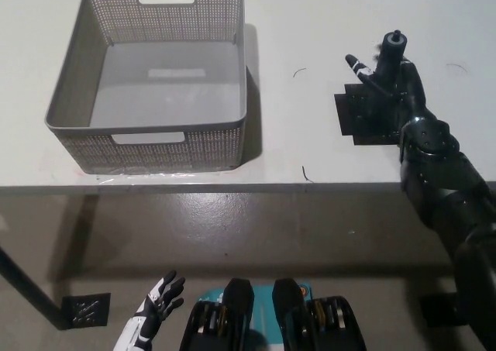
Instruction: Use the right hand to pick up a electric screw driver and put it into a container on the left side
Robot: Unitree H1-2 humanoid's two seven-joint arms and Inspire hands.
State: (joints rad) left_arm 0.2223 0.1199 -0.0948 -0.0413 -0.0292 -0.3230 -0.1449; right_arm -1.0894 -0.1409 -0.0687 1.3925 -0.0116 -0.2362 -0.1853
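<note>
The right hand [391, 76] covers most of the electric screw driver [393, 45]; grip contact cannot be confirmed. The left hand [151, 314] is cut off by the bottom edge.

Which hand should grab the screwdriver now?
Right. The black right hand is already at the upright black electric screwdriver on the white table; the white left hand hangs low, below the table.

Container [147, 80] left on table [310, 25]; screwdriver [390, 53] right, on mat [370, 117].

One basket [147, 138], one electric screwdriver [391, 49], one black mat [368, 118] — two hands — white [159, 301], black [395, 76].
</note>
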